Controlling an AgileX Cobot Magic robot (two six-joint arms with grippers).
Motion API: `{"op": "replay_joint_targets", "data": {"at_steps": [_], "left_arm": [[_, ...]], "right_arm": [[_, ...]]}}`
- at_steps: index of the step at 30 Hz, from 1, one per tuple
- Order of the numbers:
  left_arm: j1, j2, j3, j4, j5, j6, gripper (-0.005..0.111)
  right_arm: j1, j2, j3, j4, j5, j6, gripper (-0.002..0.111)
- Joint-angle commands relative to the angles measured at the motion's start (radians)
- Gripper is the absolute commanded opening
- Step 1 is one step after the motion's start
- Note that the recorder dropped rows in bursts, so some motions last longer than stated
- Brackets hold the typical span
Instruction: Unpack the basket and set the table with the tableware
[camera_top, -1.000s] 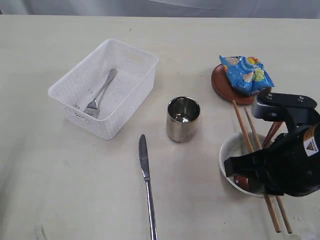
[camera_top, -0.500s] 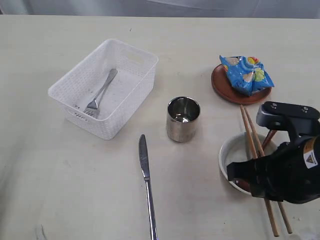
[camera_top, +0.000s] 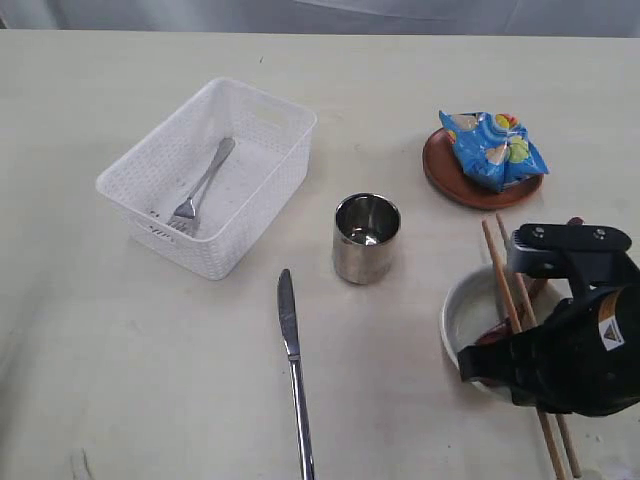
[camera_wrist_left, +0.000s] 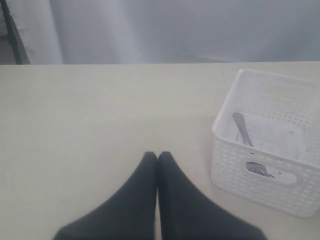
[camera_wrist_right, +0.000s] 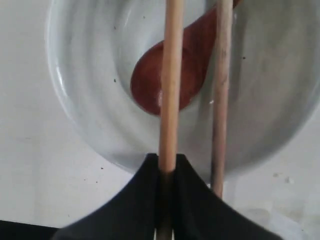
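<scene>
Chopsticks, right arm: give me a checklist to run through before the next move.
1. Right hand shut on one chopstick: ok.
2. Second chopstick also gripped: not ok, it lies outside the jaws.
3. Chopsticks lifted free of the bowl and spoon below: not ok.
4. Basket emptied: not ok, the fork lies inside.
5. Left hand shut and empty beside the basket: ok.
</scene>
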Motion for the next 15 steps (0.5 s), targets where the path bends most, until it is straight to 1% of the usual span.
{"op": "replay_joint_targets", "data": {"at_steps": [1,3,9,11,15], "left_arm": [[-0.007,-0.003,0.002,0.004,-0.005,0.001,0.0],[-0.007,-0.003,0.002,0.004,-0.005,0.001,0.0],[-0.007,-0.003,0.002,0.004,-0.005,0.001,0.0],[-0.007,-0.003,0.002,0.004,-0.005,0.001,0.0],[-0.007,-0.003,0.002,0.004,-0.005,0.001,0.0]], "right_arm": [[-0.007,0.061,0.005,-0.007,-0.02,-0.025,0.0],[-0.007,0.061,0.0,0.0,-0.044,-0.027,0.0],[-0.007,0.059,-0.062,0.0,-0.022,-0.055,0.0],[-0.007,0.059,-0.096,-0.006,0.024,-0.054,0.0],[-0.007,0.059,-0.109,-0.006,0.112,-0.063,0.0]]}}
